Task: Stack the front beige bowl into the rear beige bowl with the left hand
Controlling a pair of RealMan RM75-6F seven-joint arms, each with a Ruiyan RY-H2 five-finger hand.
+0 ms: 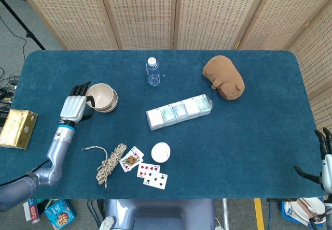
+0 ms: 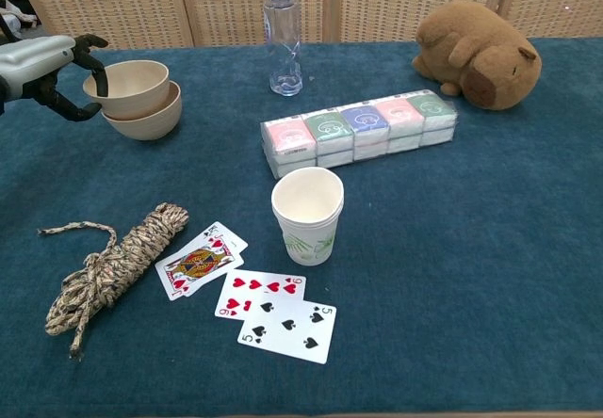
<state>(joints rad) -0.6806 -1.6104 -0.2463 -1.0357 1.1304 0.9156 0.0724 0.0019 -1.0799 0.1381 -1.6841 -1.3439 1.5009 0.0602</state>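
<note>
The front beige bowl (image 2: pixel 126 87) sits nested in the rear beige bowl (image 2: pixel 143 120), its rim pinched by the left hand (image 2: pixel 47 72) fingers (image 2: pixel 92 53). Placement looks nearly done; next, those fingers should spread and retreat.

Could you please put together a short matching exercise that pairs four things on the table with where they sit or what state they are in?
Things:
1. upper beige bowl
2. water bottle
3. paper cup
4. coiled rope

Places or states:
A. upright at the table's far side, cap on
B. left of the playing cards
C. nested in the lower beige bowl, left robot hand at its rim
D. in front of the tissue packs

Pairs: 1-C, 2-A, 3-D, 4-B
</note>
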